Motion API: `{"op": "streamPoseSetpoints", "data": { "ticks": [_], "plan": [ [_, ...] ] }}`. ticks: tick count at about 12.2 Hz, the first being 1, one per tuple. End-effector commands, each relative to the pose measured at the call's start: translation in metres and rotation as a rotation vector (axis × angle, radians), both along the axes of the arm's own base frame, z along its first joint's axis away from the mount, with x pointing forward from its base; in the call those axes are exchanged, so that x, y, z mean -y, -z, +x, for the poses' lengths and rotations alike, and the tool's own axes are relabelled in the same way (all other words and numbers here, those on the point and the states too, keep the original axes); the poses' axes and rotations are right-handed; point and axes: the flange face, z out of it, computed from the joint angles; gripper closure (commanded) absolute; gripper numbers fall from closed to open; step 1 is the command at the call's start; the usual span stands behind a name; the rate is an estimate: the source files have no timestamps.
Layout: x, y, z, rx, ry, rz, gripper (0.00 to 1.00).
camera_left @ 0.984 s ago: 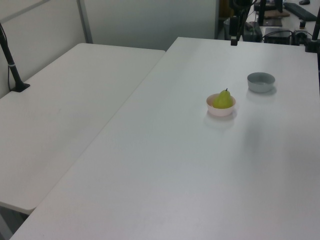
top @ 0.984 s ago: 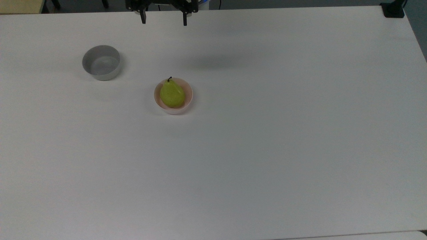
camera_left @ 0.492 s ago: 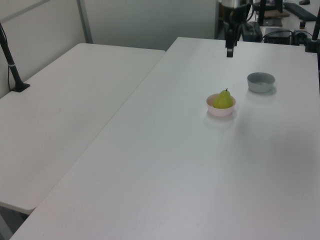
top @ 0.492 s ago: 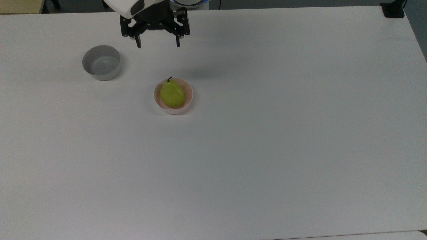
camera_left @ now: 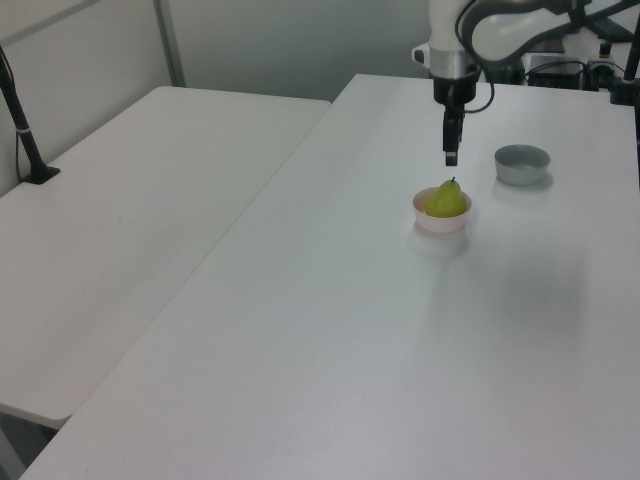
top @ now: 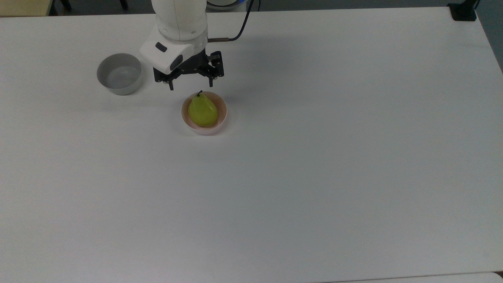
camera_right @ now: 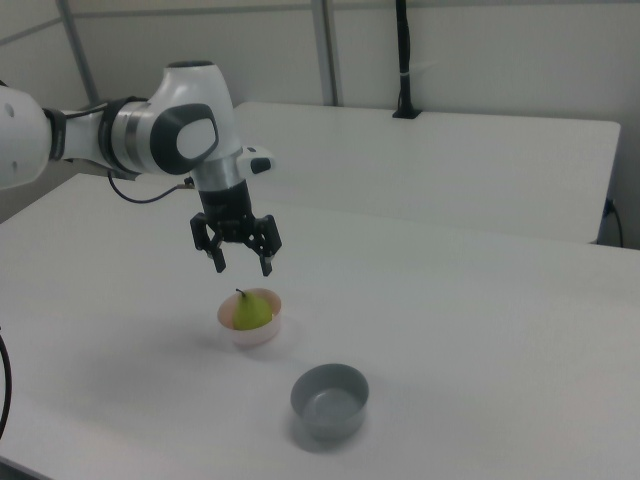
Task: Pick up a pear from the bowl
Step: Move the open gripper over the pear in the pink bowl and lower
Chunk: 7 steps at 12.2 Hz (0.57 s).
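The pear (top: 202, 111) is being held in the pink bowl (top: 222, 118) on the bench (top: 314, 157). The gripper (top: 190, 85) is being kept above it with fingers (camera_right: 266, 266) spread apart, a grey bowl (top: 119, 74) lying at ten o'clock of the pear in the top view.

Table (top: 314, 177) looks like smooth matt white laminate. The pear (top: 202, 111) has a slightly glossy, waxy skin. Both the pink bowl (top: 222, 120) and grey bowl (top: 118, 87) look like smooth plastic, and the arm (camera_right: 180, 135) is shiny white plastic.
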Motion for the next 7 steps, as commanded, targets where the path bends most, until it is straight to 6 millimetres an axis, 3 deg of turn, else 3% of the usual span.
{"op": "streamPoseSetpoints", "data": {
  "ticks": [1, 4, 7],
  "plan": [
    [-0.005, 0.03, -0.004, 0.01, -0.051, -0.024, 0.1],
    [-0.007, 0.061, 0.003, 0.005, -0.06, -0.039, 0.13],
    [-0.01, 0.076, 0.008, 0.009, -0.064, -0.04, 0.16]
  ]
}}
